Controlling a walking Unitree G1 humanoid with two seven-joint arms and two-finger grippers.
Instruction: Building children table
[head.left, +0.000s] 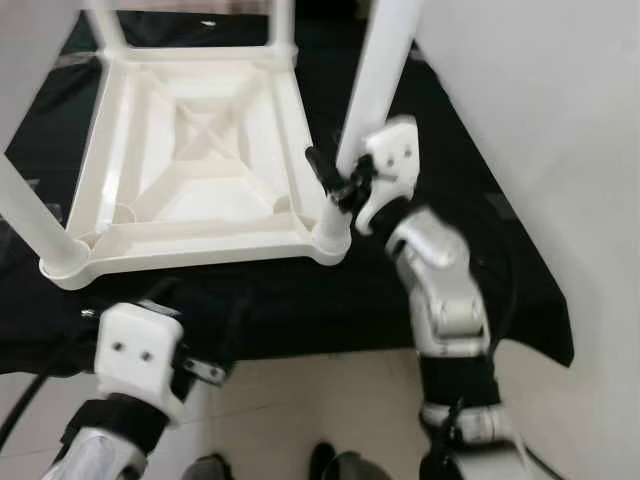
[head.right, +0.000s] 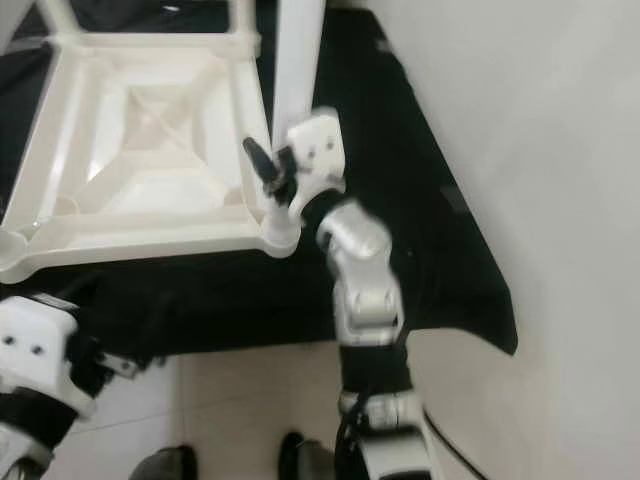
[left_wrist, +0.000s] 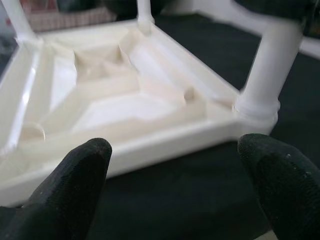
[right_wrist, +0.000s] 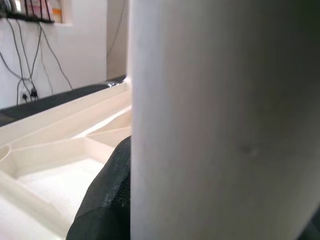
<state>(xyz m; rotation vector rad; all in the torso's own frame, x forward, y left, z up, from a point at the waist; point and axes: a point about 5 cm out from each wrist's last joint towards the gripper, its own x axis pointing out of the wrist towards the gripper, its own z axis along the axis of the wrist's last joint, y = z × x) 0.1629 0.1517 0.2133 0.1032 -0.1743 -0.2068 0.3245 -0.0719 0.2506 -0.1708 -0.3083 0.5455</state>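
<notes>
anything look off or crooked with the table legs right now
No: the leg held by the right gripper stands upright in its corner socket on the upturned tabletop. No cracks show. The left gripper hovers open near the table's edge.

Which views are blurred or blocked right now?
Right wrist view: the white leg sits very close and blocks most of the frame. Left wrist view: the black fingertips are fairly sharp, the tabletop blurred. Eye views: slight motion blur on the right arm.
</notes>
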